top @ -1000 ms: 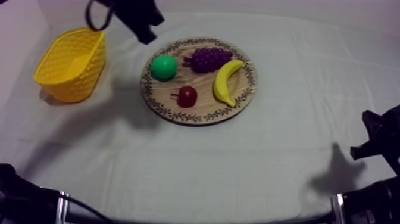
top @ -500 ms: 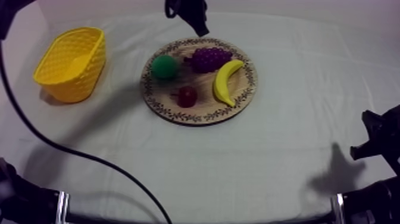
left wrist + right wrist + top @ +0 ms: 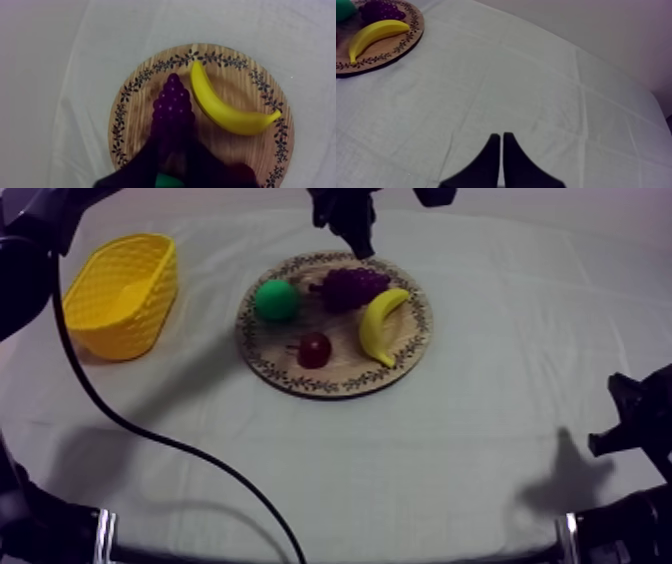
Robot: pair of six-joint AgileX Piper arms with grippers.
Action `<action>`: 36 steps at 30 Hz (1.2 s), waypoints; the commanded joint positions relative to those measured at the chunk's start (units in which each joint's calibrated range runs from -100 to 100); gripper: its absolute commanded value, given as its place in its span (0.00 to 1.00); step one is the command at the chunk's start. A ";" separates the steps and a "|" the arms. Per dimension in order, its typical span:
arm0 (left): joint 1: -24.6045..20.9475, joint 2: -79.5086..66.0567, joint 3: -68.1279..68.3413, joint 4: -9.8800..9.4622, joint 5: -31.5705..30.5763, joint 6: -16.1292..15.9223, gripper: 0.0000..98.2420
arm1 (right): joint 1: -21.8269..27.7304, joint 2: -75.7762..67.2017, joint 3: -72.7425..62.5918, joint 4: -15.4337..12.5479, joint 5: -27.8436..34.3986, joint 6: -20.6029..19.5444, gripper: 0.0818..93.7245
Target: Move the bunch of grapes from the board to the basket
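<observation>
The purple bunch of grapes (image 3: 350,286) lies on the far part of the round wooden board (image 3: 400,358), between a green round fruit (image 3: 275,300) and a banana (image 3: 378,323). My left gripper (image 3: 357,236) hangs over the board's far rim, just beyond the grapes. From the left wrist, the grapes (image 3: 172,107) lie straight ahead beside the banana (image 3: 225,107), and the left gripper (image 3: 172,162) is open, its dark fingers either side of the bunch's near end. The yellow basket (image 3: 120,293) stands at the far left. My right gripper (image 3: 501,140) is shut, low over bare cloth.
A small red fruit (image 3: 314,348) sits on the board's near half. A black cable (image 3: 150,428) from the left arm loops across the left of the table. My right gripper (image 3: 630,420) rests at the right edge. Open cloth lies between board and basket.
My left arm has swung right, from beside the basket to above the board's far rim over the grapes. The right arm has not moved.
</observation>
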 commanded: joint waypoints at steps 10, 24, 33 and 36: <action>-0.46 -0.91 3.53 -0.27 0.08 0.28 0.73 | 0.00 0.00 0.00 -0.01 0.03 -0.01 0.00; -2.38 8.04 -0.14 -0.09 -0.42 -0.65 0.82 | 0.00 0.00 0.00 -0.01 0.03 -0.01 0.00; -2.65 14.80 -7.09 0.11 3.34 -0.44 0.84 | 0.00 0.00 0.00 -0.01 0.03 -0.01 0.00; -2.69 16.83 -9.06 0.29 4.41 -0.40 0.85 | 0.00 0.00 0.00 -0.01 0.03 -0.01 0.00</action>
